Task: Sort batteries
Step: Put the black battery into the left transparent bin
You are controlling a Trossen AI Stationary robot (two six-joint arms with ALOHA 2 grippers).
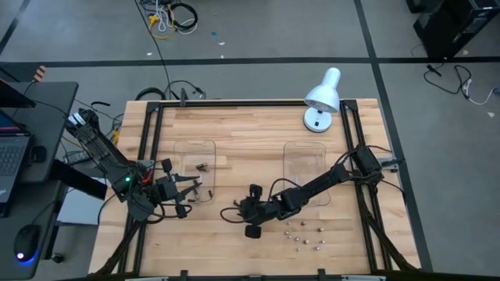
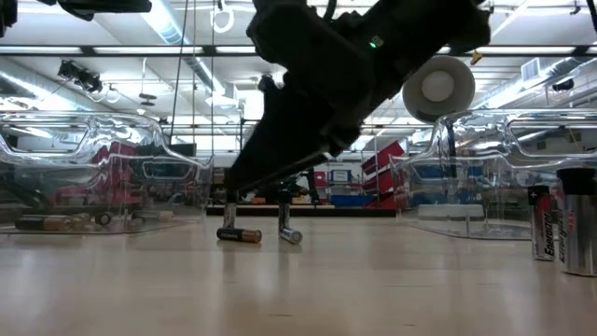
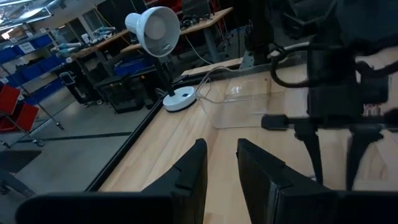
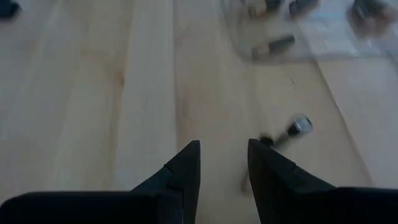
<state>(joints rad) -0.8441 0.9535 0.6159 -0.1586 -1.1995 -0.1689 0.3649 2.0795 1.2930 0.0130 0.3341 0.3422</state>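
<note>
You have two black arms of jointed tube links with bare cables looping alongside. The left arm [image 1: 105, 156] shows a small green light near its wrist and white fittings at its base. The right arm [image 1: 328, 179] has a white patch at its base. Each gripper's fingers [image 4: 180, 171] are matte black wedges.

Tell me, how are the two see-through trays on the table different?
The left tray has a few small batteries lying in it; the right tray looks empty from above. The left gripper's fingers reach over the left tray's near part; the right arm crosses the right tray's near corner. Both are clear, rectangular and similar in size.
</note>
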